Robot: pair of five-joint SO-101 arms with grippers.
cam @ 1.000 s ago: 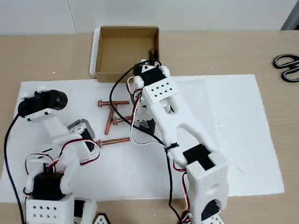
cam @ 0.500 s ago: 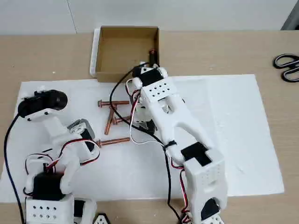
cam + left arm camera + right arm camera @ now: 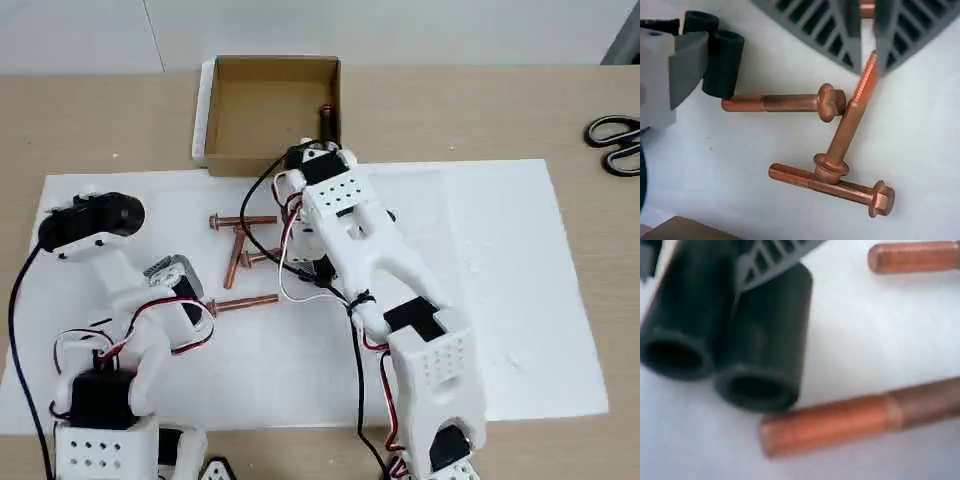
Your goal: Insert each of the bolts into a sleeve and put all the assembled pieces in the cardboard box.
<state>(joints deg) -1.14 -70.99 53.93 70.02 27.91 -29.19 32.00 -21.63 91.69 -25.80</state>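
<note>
Three copper bolts [image 3: 243,220] lie crossed on the white sheet; in the left wrist view they are one flat [image 3: 785,102], one slanted [image 3: 850,120] and one lowest [image 3: 835,185]. My left gripper [image 3: 195,300] [image 3: 867,55] is over the head end of a fourth bolt [image 3: 245,302]. Two black sleeves [image 3: 765,340] [image 3: 722,62] lie side by side under my right gripper [image 3: 305,262], which is down on them. A bolt tip [image 3: 790,432] rests just beside one sleeve. The cardboard box [image 3: 270,62] stands behind, with a dark, copper-ended piece [image 3: 327,116] at its right wall.
The white paper sheet [image 3: 480,280] covers the work area, with free room on its right half. Scissors [image 3: 615,140] lie at the table's far right edge. The right arm's black cable [image 3: 250,215] loops over the bolts.
The right arm has leaned slightly left and lower over the sleeves. The left arm and the bolts have stayed put.
</note>
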